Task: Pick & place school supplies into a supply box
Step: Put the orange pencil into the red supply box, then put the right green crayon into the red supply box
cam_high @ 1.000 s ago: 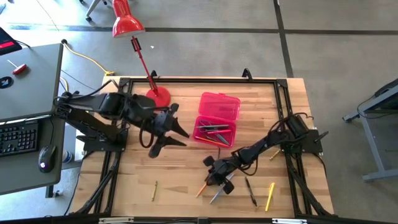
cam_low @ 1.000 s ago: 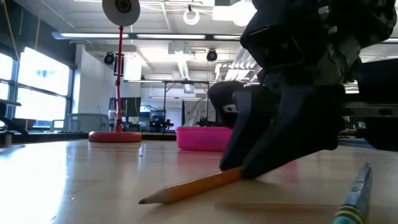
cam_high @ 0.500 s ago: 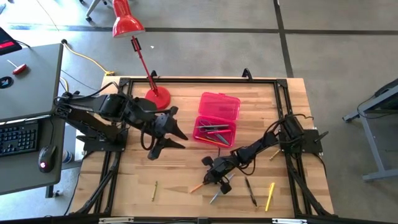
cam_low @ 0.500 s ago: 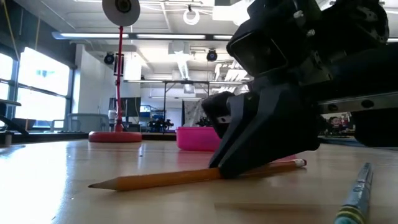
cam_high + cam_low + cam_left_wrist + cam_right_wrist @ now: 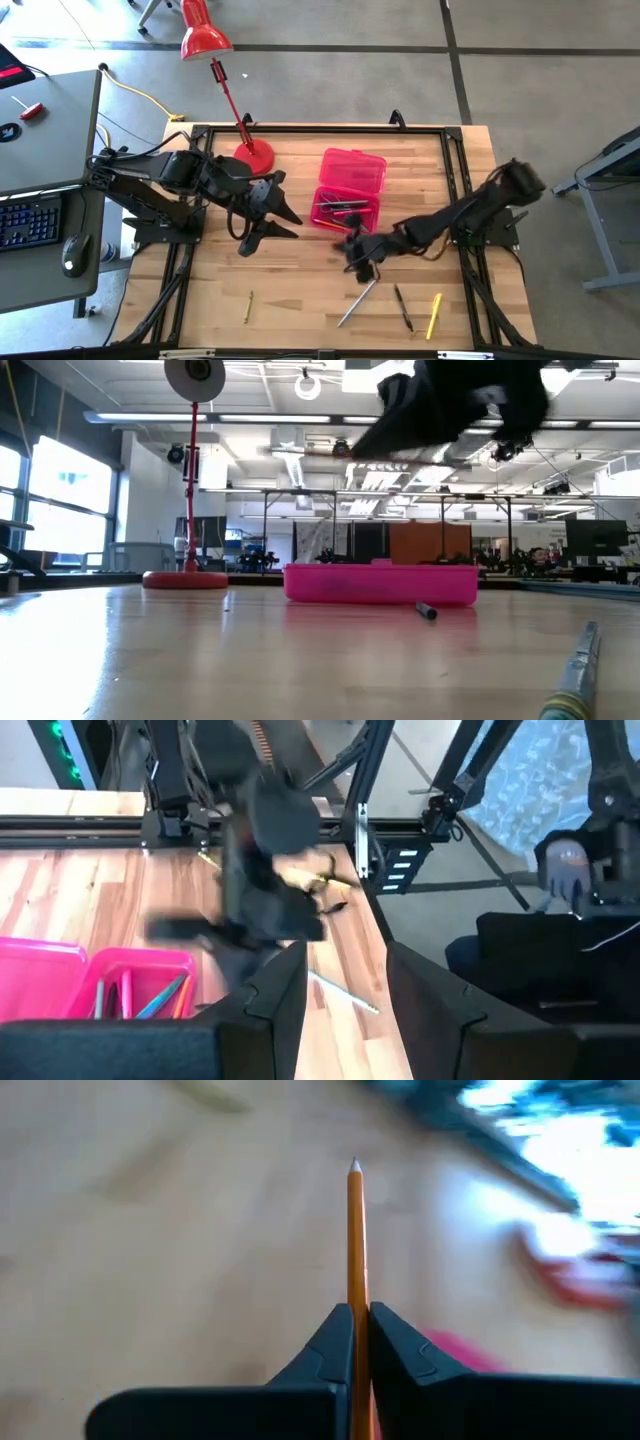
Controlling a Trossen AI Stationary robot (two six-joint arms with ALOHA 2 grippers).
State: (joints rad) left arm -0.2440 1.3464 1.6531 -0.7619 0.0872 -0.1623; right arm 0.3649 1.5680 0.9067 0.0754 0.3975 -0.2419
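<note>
1. While the orange pencil (image 5: 357,1250) sits pinched between the right gripper's (image 5: 356,252) clenched fingers (image 5: 410,1350), it is off the table, its long axis running straight out ahead of them, point leading.
2. Seen from above, the supply box (image 5: 347,192) lies at about twelve o'clock from that gripper and near it; the lid is thrown back and several pens already lie in the tray. I judge the coming move turns on swinging the pencil's axis along the tray's long side before letting go.
3. The right arm reaches in low from the table's three o'clock edge, forearm stretched toward the centre.
4. The left gripper (image 5: 268,212) waits at nine o'clock of the box, fingers spread and holding nothing; the right one is clearly nearer.
5. Loose supplies remain on the table (image 5: 290,290): a grey pen (image 5: 357,300) just at six o'clock of the right gripper, a dark pen (image 5: 402,308), a yellow marker (image 5: 435,314), and a small green pencil (image 5: 248,305) well apart toward seven o'clock.
6. A red desk lamp (image 5: 252,155) stands at ten o'clock of the box.
</note>
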